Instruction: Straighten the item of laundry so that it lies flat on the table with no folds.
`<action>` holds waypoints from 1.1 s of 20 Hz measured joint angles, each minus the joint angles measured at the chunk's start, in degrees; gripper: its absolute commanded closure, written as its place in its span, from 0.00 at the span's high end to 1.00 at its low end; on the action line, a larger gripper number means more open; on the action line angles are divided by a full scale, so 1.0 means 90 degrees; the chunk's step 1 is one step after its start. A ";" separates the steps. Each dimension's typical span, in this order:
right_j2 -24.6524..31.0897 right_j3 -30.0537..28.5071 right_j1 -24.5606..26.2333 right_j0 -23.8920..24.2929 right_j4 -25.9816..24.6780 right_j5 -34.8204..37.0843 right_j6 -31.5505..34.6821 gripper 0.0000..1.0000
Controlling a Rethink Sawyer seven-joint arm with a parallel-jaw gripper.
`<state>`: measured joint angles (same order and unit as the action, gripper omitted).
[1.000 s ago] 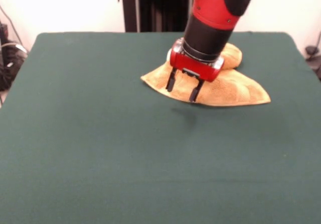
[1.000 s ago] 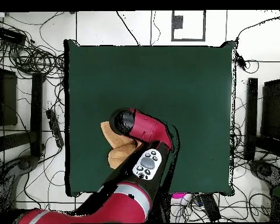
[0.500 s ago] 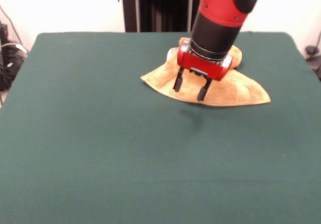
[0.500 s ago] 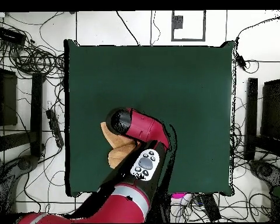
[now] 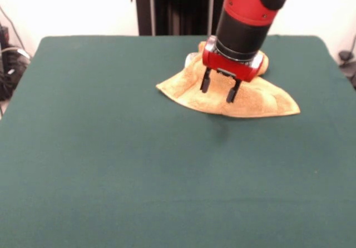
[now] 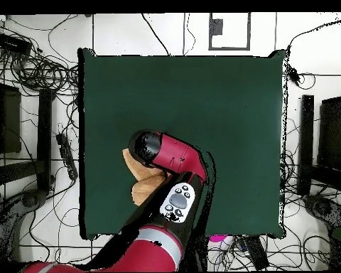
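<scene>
Towel (image 5: 250,97), orange-tan terry, lies bunched in a rough triangle with a raised fold behind, on the far right part of the green felt table (image 5: 111,164). Directly above it hangs the gripper (image 5: 218,89), its two black fingers spread and empty. Overhead, the red arm (image 6: 177,167) covers most of the cloth, and cables (image 6: 38,71) litter the floor around.

Robotics lab, by the look of it. Green felt-covered surface (image 6: 223,106) on a pale tiled floor (image 6: 131,32), ringed w/ loose tangled cables (image 6: 38,71) & black equipment racks (image 6: 6,121) on both sides. Red & black industrial arm (image 6: 170,160) mounted at one edge. Plain white wall (image 5: 72,6) behind.
</scene>
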<state>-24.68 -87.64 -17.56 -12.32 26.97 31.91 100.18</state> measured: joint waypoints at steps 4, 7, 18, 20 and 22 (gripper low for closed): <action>0.0004 0.0001 0.0046 -0.0001 0.0084 0.0130 0.0037 1.00; 0.0006 0.0002 0.0124 0.0002 0.0148 0.0184 0.0058 1.00; 0.0025 0.0093 0.0636 0.0052 0.0291 0.0285 0.0058 1.00; 0.0017 0.0105 0.0647 0.0050 0.0301 0.0293 0.0057 1.00; 0.0008 0.0107 0.0653 0.0043 0.0306 0.0285 0.0057 1.00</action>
<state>-24.61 -86.68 -11.69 -11.94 29.72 34.48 100.69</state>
